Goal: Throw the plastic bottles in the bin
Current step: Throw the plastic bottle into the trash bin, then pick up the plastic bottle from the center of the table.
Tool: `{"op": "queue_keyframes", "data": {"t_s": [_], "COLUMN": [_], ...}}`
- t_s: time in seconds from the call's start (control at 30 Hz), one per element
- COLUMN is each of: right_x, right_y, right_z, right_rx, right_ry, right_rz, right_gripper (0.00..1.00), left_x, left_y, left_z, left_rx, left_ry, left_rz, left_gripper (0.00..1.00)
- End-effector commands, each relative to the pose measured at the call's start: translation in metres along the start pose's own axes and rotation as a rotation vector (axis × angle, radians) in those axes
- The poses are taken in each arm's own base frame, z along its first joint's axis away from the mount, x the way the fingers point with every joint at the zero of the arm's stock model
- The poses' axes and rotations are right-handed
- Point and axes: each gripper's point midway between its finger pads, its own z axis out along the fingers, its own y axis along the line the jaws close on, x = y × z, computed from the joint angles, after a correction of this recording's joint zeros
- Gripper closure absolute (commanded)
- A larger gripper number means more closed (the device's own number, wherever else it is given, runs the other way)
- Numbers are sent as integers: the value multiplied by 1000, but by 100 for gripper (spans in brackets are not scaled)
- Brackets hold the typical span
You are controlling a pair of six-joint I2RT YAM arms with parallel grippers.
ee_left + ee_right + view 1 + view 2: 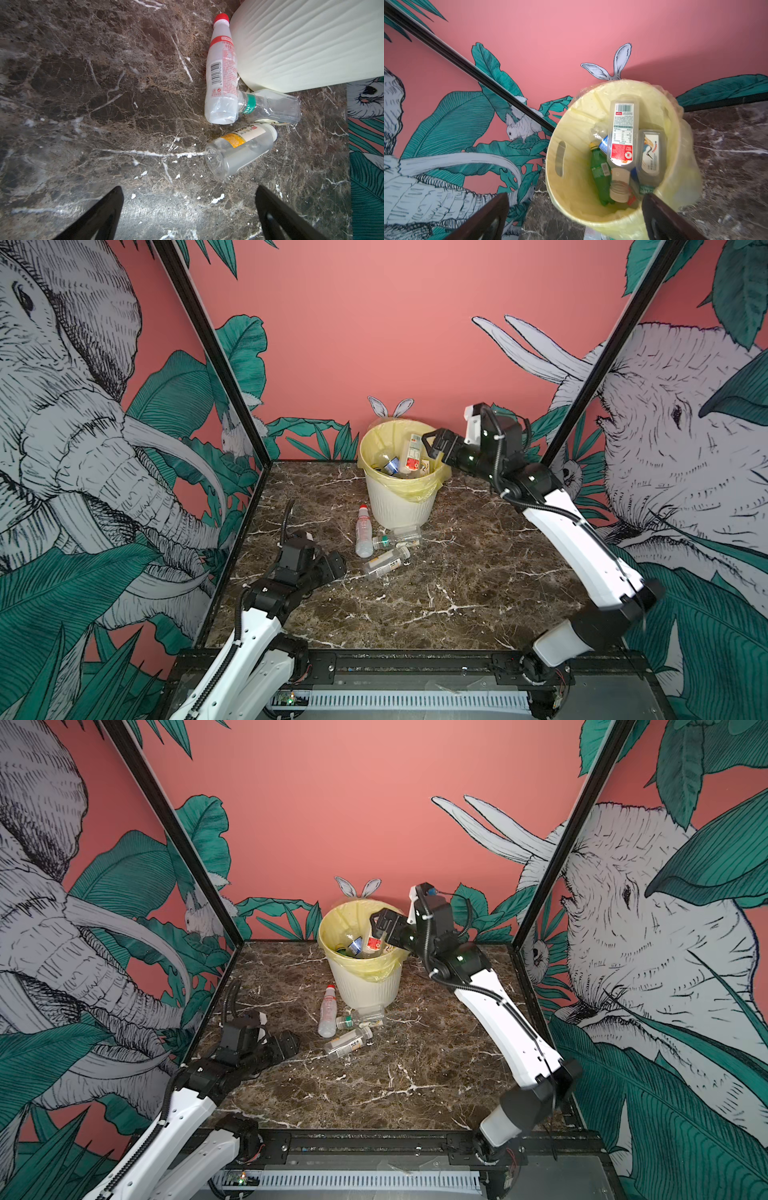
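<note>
Obs., from beside the table:

- Right pincer: fingers spread, nothing between them, hanging over the mouth of the bin. Directly below it are bottles already dropped inside.
- Left pincer: fingers spread wide and empty, low over the marble table.
- Three plastic bottles lie on the table at the bin's foot, all ahead of the left pincer's tips and off toward the finger on the bin's side.
- Nearest is the clear bottle. Its base faces the pincer, its white cap points away, and its long axis lies slantwise, closer to the closing line than square across it.
- Beyond it is the green-banded bottle, touching the bin wall.
- The red-capped bottle lies alongside the bin, cap farthest from the pincer.
- The left arm is clearly nearer and the right is well apart from all three. Judgement: the left wrist needs a turn before closing across the clear bottle's body.

Writing:
- Red-capped bottle: barcode and red print, too small to read.
- Clear bottle: yellow patch and dark characters, illegible.
- Inside the bin: a barcode bottle with a white table and red panel, a bird-label bottle, and a green bottle with a yellow cap
</note>
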Motion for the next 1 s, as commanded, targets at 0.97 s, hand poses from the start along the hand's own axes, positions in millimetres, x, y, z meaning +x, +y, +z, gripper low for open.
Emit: {"op": "queue_keyframes", "data": {"t_s": [0.97], "right_x": [157], "right_y": [-150], "right_z": [-71], "right_rx": [257], "right_ry": [97], "right_rz": [52], "right_gripper": [1], "left_x": [11], "left_y": [-25], "left_z": [12], "left_rx": [139], "left_ry": [87], "left_rz": [40], "left_gripper": [1]}}
